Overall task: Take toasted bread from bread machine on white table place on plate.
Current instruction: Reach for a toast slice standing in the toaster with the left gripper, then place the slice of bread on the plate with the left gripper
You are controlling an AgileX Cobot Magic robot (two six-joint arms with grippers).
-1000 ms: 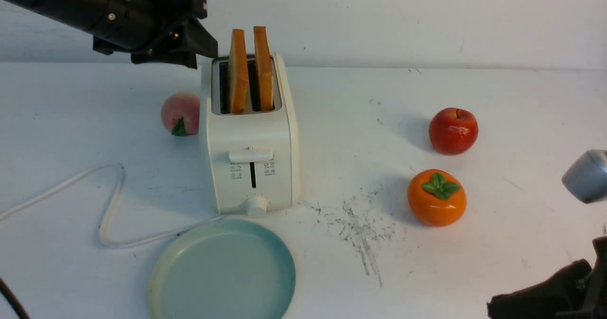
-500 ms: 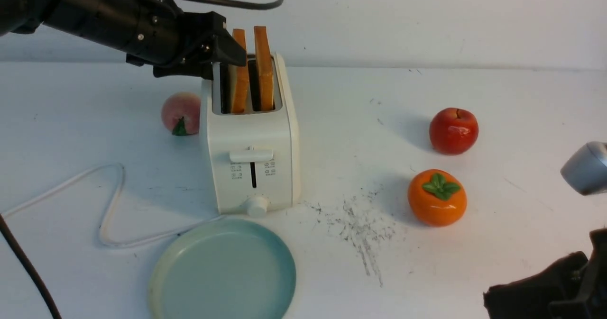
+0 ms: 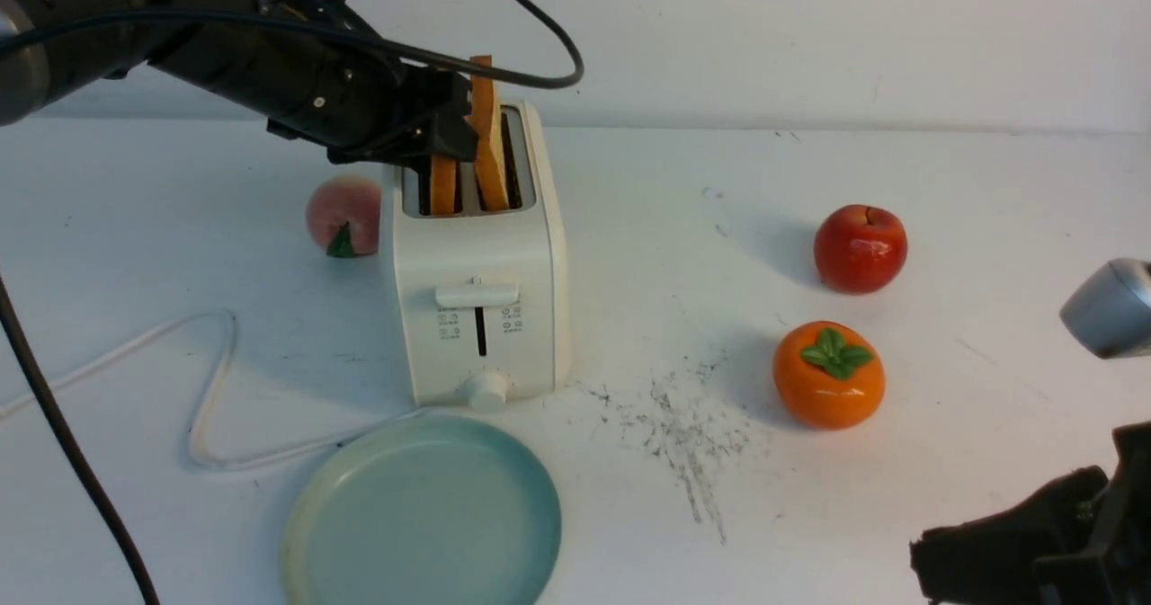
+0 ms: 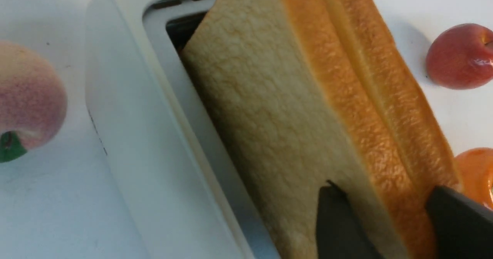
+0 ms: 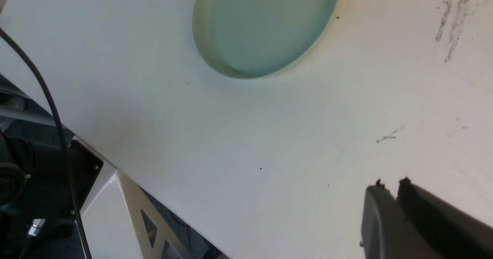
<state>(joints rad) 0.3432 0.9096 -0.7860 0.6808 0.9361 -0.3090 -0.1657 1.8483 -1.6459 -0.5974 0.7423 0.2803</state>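
On the white table [image 3: 809,506] stands the bread machine [image 3: 477,317], with two slices of toasted bread sticking up from its slots. My left gripper [image 3: 454,129] reaches in from the left and is closing on the left slice [image 3: 442,182]. In the left wrist view one finger [image 4: 339,220] is at that slice's tan face [image 4: 269,109] and the other finger [image 4: 458,220] is on its far side. The right slice [image 3: 486,137] leans against it. The plate [image 3: 423,515] lies bare in front of the bread machine. My right gripper [image 5: 391,182] hangs shut and holds nothing, low at the front right [image 3: 926,558].
A peach [image 3: 343,214] lies just left of the bread machine. A red apple [image 3: 860,247] and an orange persimmon [image 3: 828,374] sit to the right. The white cord [image 3: 211,389] loops over the table at the left, ending near the plate.
My left gripper moved right over the bread machine and is closing around the left slice. The right slice tipped left against it. The right arm barely shifted.
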